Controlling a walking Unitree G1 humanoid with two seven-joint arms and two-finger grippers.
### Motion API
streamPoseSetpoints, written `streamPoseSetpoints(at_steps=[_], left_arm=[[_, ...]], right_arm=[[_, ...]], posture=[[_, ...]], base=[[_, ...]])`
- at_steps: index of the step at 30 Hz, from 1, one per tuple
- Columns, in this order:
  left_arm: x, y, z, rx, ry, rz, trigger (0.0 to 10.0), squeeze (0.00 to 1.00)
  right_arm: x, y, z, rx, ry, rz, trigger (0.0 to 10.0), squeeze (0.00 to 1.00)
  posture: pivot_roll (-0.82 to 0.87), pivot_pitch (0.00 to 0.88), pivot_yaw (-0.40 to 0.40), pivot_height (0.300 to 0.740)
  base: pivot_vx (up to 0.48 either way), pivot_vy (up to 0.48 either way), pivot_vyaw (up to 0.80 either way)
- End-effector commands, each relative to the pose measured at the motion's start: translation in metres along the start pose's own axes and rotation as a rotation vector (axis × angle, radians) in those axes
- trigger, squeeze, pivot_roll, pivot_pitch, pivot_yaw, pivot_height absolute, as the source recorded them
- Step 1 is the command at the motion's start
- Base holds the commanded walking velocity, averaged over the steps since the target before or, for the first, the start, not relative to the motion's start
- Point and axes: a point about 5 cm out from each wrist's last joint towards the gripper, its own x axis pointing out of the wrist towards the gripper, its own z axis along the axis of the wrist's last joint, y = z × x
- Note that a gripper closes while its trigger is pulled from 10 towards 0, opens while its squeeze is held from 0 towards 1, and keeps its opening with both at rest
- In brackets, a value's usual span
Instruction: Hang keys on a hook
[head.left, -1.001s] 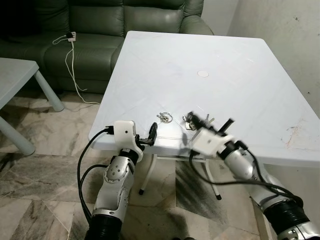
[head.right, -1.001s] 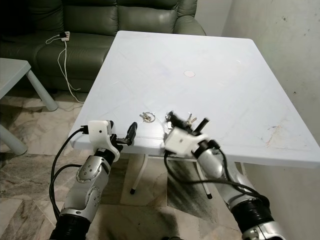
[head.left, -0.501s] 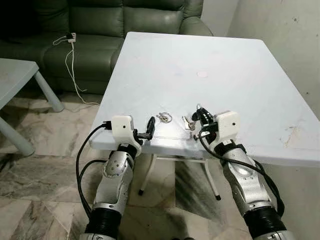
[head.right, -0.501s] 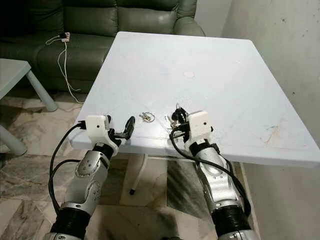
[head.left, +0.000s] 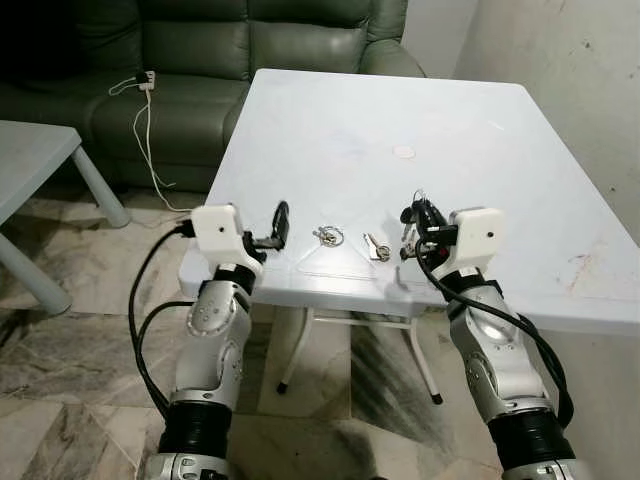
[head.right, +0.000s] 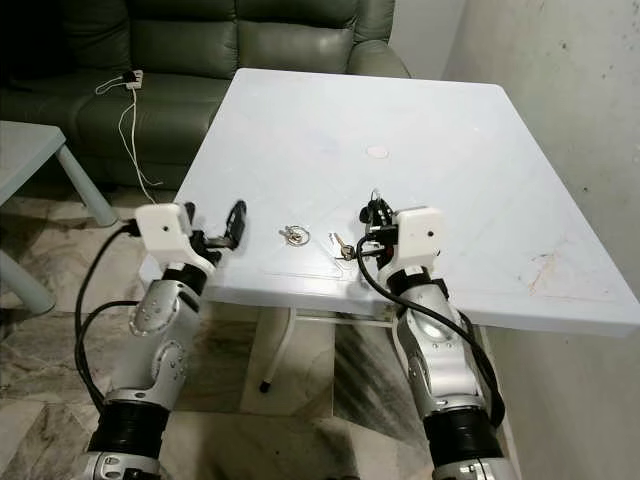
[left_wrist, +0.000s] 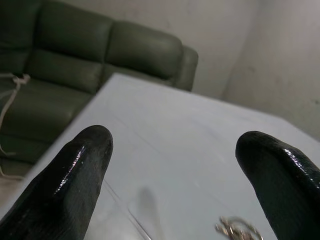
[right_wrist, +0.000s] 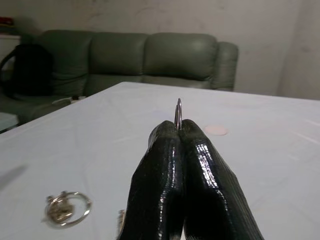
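Over the near edge of the white worktop (head.left: 330, 130), the left gripper (head.left: 280, 222) hovered with its fingers spread wide, holding nothing. Beside it on the worktop lay a key ring (head.left: 328, 236) and a loose key (head.left: 376, 247). Just past the key, the right gripper (head.left: 415, 222) was pinched closed on a ring of keys (right_wrist: 178, 114), lifted off the worktop. Beyond the worktop's far edge stood a green sofa (head.left: 200, 50).
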Motion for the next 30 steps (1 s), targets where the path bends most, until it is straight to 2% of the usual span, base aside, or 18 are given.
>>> streamPoseSetpoints(at_steps=[1, 7, 8, 13, 30], left_arm=[[0.001, -0.001, 0.006, -0.003, -0.025, 0.004, 10.0, 0.00], [-0.001, 0.003, 0.007, -0.011, -0.035, 0.000, 10.0, 0.00], [-0.003, 0.007, 0.004, -0.020, -0.026, 0.007, 10.0, 0.00], [-0.005, 0.010, 0.003, -0.018, -0.026, 0.019, 10.0, 0.00], [-0.002, 0.015, 0.004, -0.013, -0.024, 0.028, 10.0, 0.00]], right_arm=[[-0.002, -0.006, 0.002, -0.010, -0.002, -0.033, 10.0, 0.00], [-0.007, -0.011, 0.001, 0.008, 0.008, -0.045, 10.0, 0.00], [-0.012, -0.015, -0.006, -0.006, 0.031, -0.062, 10.0, 0.00], [-0.016, -0.017, -0.011, 0.000, 0.053, -0.068, 10.0, 0.00], [-0.011, -0.016, -0.012, -0.015, 0.089, -0.046, 10.0, 0.00]], posture=[[-0.05, 0.000, -0.054, 0.740], [-0.05, 0.000, -0.048, 0.740], [-0.06, 0.000, -0.042, 0.740], [-0.05, 0.000, -0.043, 0.740], [-0.04, 0.000, -0.059, 0.740]], base=[[0.000, 0.000, 0.00], [0.000, 0.000, 0.00], [0.000, 0.000, 0.00], [0.000, 0.000, 0.00], [0.000, 0.000, 0.00]])
